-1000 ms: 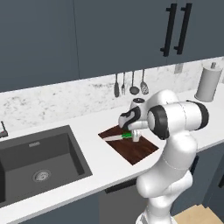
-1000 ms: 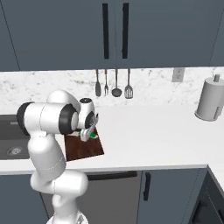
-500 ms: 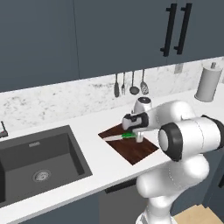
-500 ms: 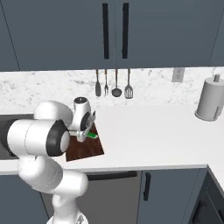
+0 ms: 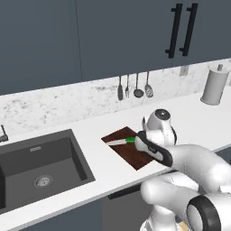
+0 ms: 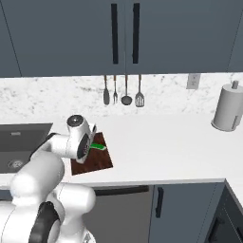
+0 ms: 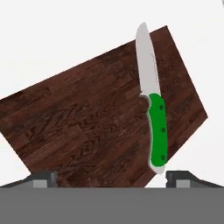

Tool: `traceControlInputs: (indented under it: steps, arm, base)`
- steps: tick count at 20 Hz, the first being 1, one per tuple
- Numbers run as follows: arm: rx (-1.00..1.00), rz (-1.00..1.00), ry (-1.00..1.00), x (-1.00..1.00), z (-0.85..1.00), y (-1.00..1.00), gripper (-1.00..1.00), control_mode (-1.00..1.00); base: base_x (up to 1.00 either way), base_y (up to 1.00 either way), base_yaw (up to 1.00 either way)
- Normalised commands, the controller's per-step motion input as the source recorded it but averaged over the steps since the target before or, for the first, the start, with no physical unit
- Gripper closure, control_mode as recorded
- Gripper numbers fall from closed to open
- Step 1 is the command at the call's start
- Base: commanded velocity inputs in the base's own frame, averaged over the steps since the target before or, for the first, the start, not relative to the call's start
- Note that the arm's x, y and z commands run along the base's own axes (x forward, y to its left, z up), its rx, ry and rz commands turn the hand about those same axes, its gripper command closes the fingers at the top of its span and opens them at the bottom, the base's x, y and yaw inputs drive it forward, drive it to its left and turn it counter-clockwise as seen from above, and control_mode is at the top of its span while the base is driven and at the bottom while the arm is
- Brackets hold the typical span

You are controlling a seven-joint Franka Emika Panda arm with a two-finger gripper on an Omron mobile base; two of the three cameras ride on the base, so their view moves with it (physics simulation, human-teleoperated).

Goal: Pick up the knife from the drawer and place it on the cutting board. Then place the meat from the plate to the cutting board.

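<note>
1. White counter [image 5: 113, 167] runs under dark cabinets, with a dark sink [image 5: 40, 169] to the left of the work area and a paper towel roll [image 6: 228, 107] well apart to the right.
2. Locate the cutting board [image 7: 87, 127] in the middle of the counter. The knife [image 7: 154, 109] lies flat on it, its tip jutting past the edge, close to one short edge of the board.
3. Note the knife's long axis. In the hand view it runs away from the jaws: green handle nearest, pale blade pointing off toward the far corner of the board.
4. Check the gripper [image 7: 112, 177]. Its jaws stand spread wide and hold nothing; the handle's butt end sits just beside one fingertip [image 7: 183, 177], between the two.
5. Treat the knife placement as done, by the look of it. You should expect the meat to be the remaining item; neither the meat nor its plate can be located from these views.
6. Plan the retreat upward first. The handle lies close to the jaws, so a sideways move could drag it.
7. Reserve the bare board area beside the blade for the meat; open counter surrounds the board on all sides.
</note>
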Motion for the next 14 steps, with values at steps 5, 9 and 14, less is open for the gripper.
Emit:
traceControlInputs:
  steps: [5, 9, 14]
  arm:
    - [0.00, -0.06, -0.08, -0.72, 1.00, 0.16, -1.00, -1.00]
    - [0.06, -0.15, -0.01, -0.72, 0.97, 0.01, -1.00, -1.00]
    - [0.08, -0.18, 0.01, -0.54, 0.80, 0.00, -1.00, -1.00]
  base:
    - [0.00, 0.00, 0.00]
    - [0.00, 0.00, 0.00]
    - [0.00, 0.00, 0.00]
